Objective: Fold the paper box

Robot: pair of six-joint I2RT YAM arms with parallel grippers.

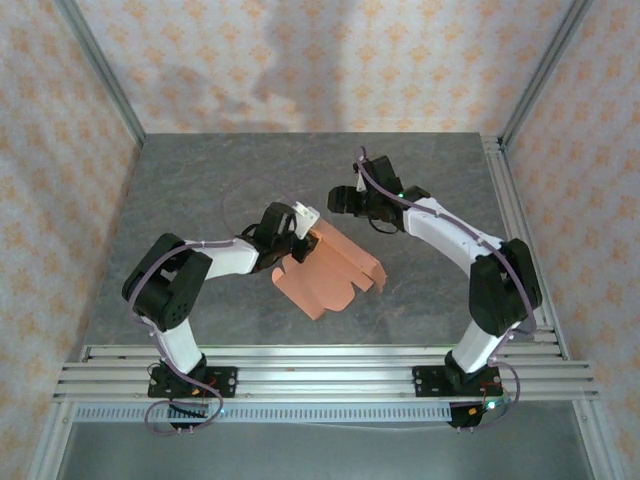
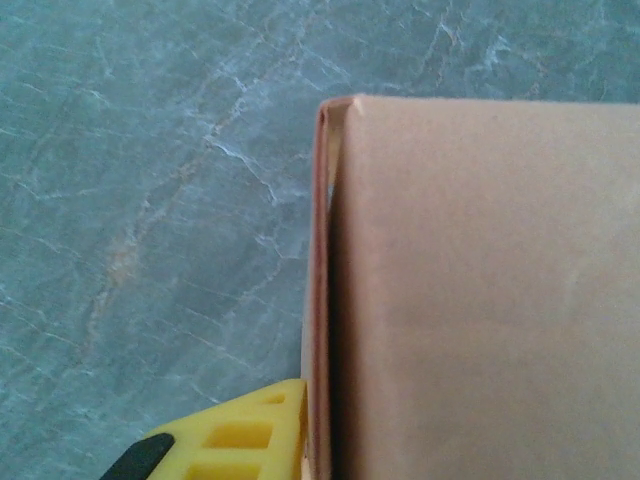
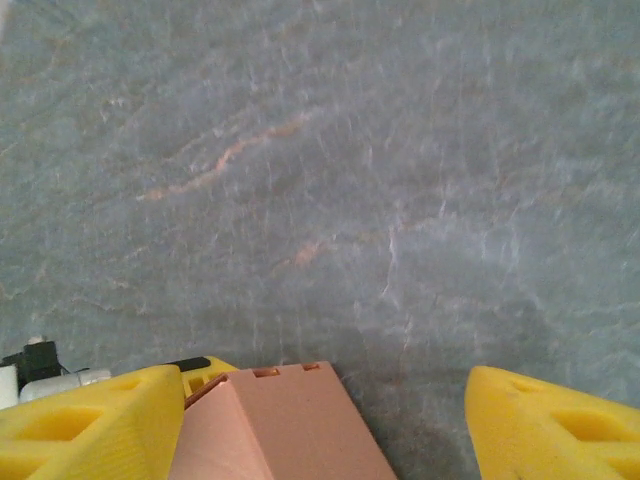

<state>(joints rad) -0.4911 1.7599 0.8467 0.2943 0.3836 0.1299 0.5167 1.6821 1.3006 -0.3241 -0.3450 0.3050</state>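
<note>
Paper box (image 1: 330,272) lies partly folded mid-table (image 1: 200,190), with the left gripper (image 1: 300,226) pinching its far-left corner. Right gripper (image 3: 328,380) is spread wide near the box. I'd hold that pinch firm and close the right one slowly, square to the crease.

White links and black joints form the left arm (image 1: 215,262) and right arm (image 1: 450,232); a purple cable (image 1: 372,178) loops behind the yellow-fingered right claw (image 3: 330,388).
</note>
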